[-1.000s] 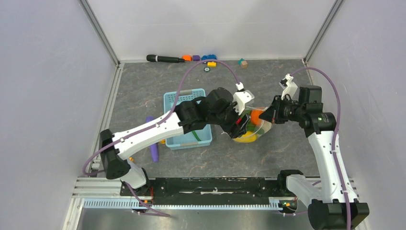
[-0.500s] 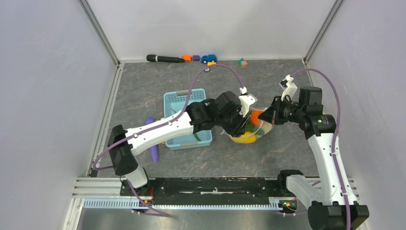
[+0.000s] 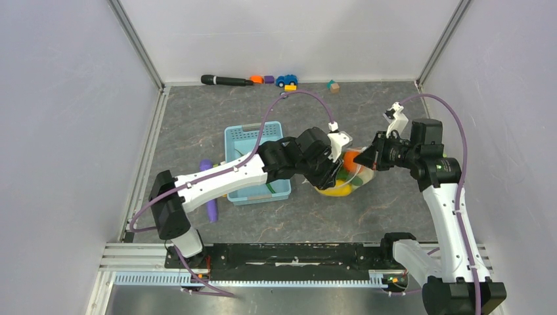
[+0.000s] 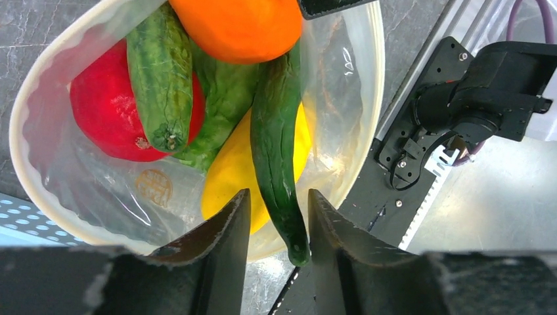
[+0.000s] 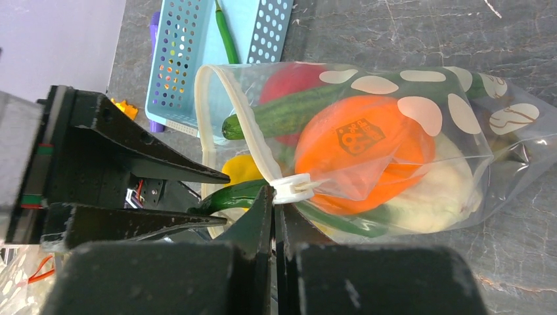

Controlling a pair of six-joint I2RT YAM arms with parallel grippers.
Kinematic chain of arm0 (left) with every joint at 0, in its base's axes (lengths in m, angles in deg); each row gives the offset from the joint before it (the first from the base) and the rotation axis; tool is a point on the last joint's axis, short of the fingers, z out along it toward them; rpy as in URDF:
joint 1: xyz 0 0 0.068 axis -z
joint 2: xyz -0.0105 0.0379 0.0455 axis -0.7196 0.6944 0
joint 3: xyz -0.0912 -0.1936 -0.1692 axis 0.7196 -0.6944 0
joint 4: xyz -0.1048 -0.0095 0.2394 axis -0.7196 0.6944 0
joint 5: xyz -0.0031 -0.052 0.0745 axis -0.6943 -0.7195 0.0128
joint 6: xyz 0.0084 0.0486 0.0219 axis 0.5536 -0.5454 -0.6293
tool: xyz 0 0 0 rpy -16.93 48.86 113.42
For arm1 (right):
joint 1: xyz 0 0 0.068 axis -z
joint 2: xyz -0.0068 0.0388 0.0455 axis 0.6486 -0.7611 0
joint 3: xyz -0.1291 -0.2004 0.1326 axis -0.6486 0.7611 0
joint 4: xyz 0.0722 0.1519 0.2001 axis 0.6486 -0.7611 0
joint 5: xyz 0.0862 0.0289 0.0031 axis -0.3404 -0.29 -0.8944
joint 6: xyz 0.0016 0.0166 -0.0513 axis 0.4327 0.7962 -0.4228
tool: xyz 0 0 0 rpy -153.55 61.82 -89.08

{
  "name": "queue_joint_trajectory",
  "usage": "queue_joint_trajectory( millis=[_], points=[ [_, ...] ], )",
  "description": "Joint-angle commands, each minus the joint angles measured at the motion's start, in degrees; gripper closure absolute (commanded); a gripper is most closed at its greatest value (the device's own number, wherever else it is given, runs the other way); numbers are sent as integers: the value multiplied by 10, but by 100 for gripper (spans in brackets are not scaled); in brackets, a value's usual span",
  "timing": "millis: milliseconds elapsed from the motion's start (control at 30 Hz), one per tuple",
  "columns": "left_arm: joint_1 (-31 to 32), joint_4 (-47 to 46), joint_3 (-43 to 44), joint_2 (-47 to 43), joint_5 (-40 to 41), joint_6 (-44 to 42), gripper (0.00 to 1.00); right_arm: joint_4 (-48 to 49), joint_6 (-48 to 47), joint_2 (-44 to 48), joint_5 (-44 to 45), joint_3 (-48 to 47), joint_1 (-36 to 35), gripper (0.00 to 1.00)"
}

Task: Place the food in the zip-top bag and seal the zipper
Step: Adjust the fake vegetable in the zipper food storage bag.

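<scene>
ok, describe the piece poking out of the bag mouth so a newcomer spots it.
Right of the light-blue basket mid-table lies the clear dotted zip-top bag, mouth toward the left gripper. In that mouth, it is the long, slim dark green piece whose tip overhangs the rim; the other cucumber is stubbier and lies across the red piece.

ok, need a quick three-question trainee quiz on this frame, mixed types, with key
1. What is the right gripper pinching?
2. Which piece pokes out of the bag between the fingers of the left gripper? A banana, B long dark green vegetable, C carrot.
3. True or false: the bag is zipped shut.
Key: 1 the bag's white zipper; 2 B; 3 false, its mouth gapes open.
</scene>
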State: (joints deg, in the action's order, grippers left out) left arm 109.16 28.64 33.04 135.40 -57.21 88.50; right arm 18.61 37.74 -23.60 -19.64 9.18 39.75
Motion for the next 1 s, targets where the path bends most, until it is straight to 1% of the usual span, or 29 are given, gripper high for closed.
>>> queue_joint_trajectory(
  millis=[0, 100, 167, 200, 400, 467, 800, 967],
  points=[
    [3, -10, 7, 10, -4, 15, 61, 49, 19, 23, -27, -2, 2, 100],
    [4, -15, 11, 17, -19, 15, 79, 49, 22, 29, -30, -1, 2, 100],
    [3, -27, 10, 19, -38, 12, 94, 51, 24, 31, -33, 1, 2, 100],
    [3, -31, 11, 20, -44, 9, 98, 54, 27, 31, -37, 4, 2, 100],
    [3, -64, 22, 35, -95, -5, 98, 77, 43, 40, -60, 24, 2, 100],
    [3, -76, 26, 43, -100, 2, 98, 83, 49, 43, -64, 30, 2, 100],
    [3, -152, 27, 74, -90, 47, 98, 108, 73, 53, -81, 52, 2, 100],
    [4, -198, 5, 70, -51, 94, 98, 116, 80, 54, -88, 61, 2, 100]
  ],
)
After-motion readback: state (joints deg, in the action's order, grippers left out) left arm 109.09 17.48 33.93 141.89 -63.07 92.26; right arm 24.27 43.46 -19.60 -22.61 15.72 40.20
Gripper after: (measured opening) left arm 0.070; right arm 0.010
